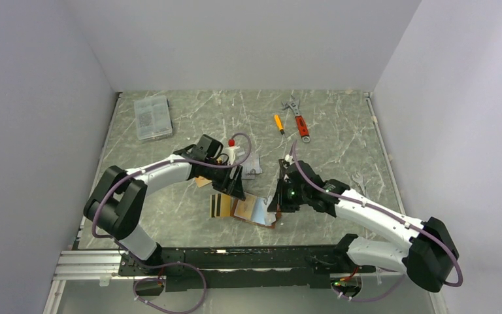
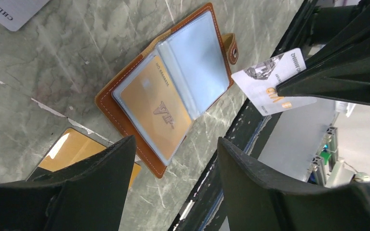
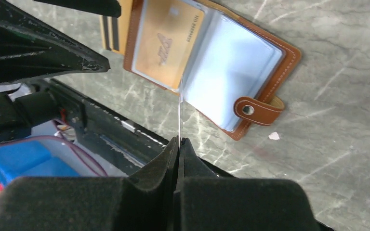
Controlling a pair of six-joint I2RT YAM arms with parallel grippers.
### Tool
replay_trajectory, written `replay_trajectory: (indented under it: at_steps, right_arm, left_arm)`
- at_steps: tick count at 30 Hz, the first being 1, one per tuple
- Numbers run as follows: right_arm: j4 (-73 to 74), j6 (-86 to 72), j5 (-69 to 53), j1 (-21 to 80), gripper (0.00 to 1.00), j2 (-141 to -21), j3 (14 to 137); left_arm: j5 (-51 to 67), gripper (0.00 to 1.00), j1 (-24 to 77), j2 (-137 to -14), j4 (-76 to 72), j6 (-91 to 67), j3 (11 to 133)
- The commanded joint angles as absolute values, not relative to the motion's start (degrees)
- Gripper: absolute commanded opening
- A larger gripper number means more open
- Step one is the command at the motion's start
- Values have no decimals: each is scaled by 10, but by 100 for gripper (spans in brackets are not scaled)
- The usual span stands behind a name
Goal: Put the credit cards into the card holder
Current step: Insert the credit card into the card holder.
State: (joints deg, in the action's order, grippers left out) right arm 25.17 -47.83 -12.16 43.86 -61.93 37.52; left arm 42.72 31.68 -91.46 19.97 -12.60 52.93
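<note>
The card holder [image 1: 256,210] lies open on the marble table near the front edge, tan leather [image 2: 121,121] with clear sleeves. One orange-gold credit card [image 2: 163,108] sits inside its left sleeve; the right sleeve [image 2: 197,57] looks empty. My right gripper [image 3: 178,140] is shut on a silver-white credit card [image 2: 270,84], held on edge just above the holder's right half. My left gripper [image 2: 173,161] hangs open over the holder's left end, nothing between its fingers. A gold card with black stripes [image 1: 220,205] lies to the left of the holder. More cards [image 1: 251,171] lie behind it.
A clear plastic box [image 1: 152,118] stands at the back left. A red-handled wrench [image 1: 301,124] and an orange screwdriver [image 1: 278,123] lie at the back. A small red-capped hose fitting sits on my left gripper. The black mounting rail [image 1: 235,252] runs close in front of the holder.
</note>
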Motion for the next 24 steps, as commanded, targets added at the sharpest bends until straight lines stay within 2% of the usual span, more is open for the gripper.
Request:
replay_trajectory:
  at_steps: [1, 13, 19, 24]
  right_arm:
    - [287, -496, -42, 460, 0, -624, 387]
    - [285, -494, -1, 472, 0, -665, 386]
    - [301, -500, 24, 473, 0, -653, 377]
    - [317, -510, 38, 473, 0, -627, 362]
  left_arm:
    - [384, 68, 336, -901, 206, -93, 533]
    - [272, 69, 356, -904, 233, -69, 548]
    - [284, 69, 361, -917, 207, -78, 533]
    - [301, 63, 376, -960, 221, -77, 562]
